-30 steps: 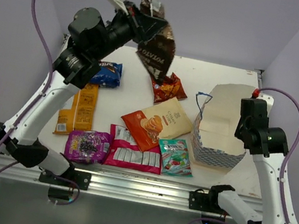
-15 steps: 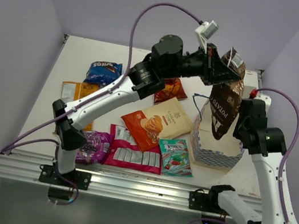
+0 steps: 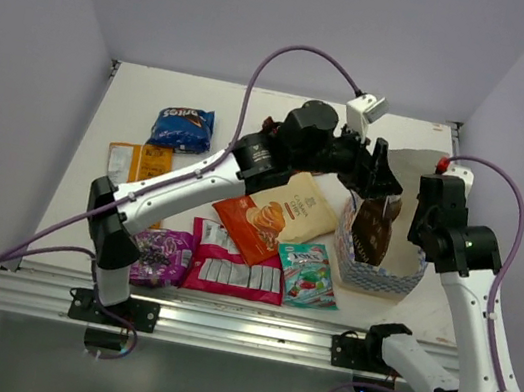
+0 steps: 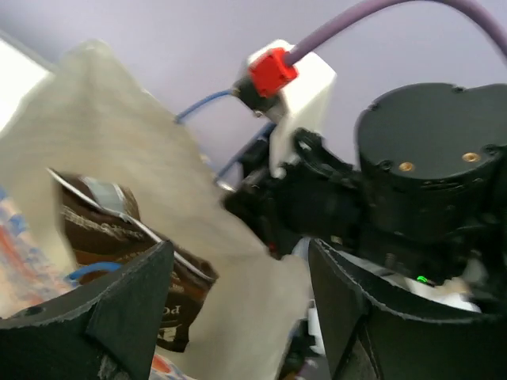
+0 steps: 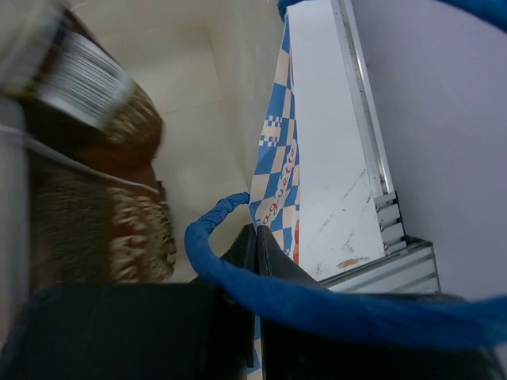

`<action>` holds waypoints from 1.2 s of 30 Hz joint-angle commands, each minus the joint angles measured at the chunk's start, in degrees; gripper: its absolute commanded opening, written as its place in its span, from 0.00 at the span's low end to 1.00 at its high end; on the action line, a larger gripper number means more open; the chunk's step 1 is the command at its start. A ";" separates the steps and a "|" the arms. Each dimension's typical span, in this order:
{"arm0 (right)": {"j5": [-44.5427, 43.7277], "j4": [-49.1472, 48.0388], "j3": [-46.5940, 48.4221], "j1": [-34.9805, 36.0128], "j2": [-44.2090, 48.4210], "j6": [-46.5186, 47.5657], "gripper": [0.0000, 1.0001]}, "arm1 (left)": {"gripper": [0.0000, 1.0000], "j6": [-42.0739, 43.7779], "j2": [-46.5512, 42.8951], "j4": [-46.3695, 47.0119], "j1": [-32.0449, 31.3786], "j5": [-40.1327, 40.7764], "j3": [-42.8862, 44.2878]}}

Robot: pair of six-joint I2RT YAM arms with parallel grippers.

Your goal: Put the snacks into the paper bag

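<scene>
Here the left arm (image 3: 207,171) reaches across the desk (image 3: 218,97) to the bag (image 3: 400,277), which stands upright at the desk's right side with its mouth up. The left jaws hang over that mouth and stand well apart, with nothing between the fingers (image 4: 119,317). The brown packet (image 3: 374,231) stands on end inside the bag, below the left jaws, against the white inner wall. The right jaws are together, clamped on the bag's wall at the rim on its far right side. In the right wrist view the checked outer face runs into the seam between them, and the blue string handle (image 5: 214,229) loops across in front. From above, the right wrist hides this grip.

The other packets lie flat on the desk, left of the bag:
- The cream and orange-red packet (image 3: 249,224) lies near the middle.
- The teal packet (image 3: 309,273) lies just beside the bag's foot.
- The pink packet (image 3: 233,272) and the purple packet (image 3: 155,255) lie along the near edge; the purple one is partly under the left arm.
- The blue packet (image 3: 182,127) lies at the far left.
- The orange packet (image 3: 141,163) lies nearer than the blue one.
</scene>
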State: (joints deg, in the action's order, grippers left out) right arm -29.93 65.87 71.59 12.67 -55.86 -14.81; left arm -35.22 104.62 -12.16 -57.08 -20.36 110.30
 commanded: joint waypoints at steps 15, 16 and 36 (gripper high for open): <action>3.65 -0.03 0.92 -0.27 0.05 1.27 0.00 | 0.83 3.13 -25.71 -11.14 20.07 48.95 -51.49; 3.91 -0.04 1.00 -0.27 -0.04 1.36 0.00 | 0.82 3.06 -21.95 -10.26 20.34 45.62 -52.89; 2.60 0.76 1.62 -0.27 0.22 0.75 0.00 | 0.19 3.58 -7.77 -0.22 20.08 31.00 -60.20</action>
State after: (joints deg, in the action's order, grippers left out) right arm -28.45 65.91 71.68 12.67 -55.70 -14.04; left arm -31.03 95.68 -12.43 -36.84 13.80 50.94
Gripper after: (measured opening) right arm 0.011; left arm 0.607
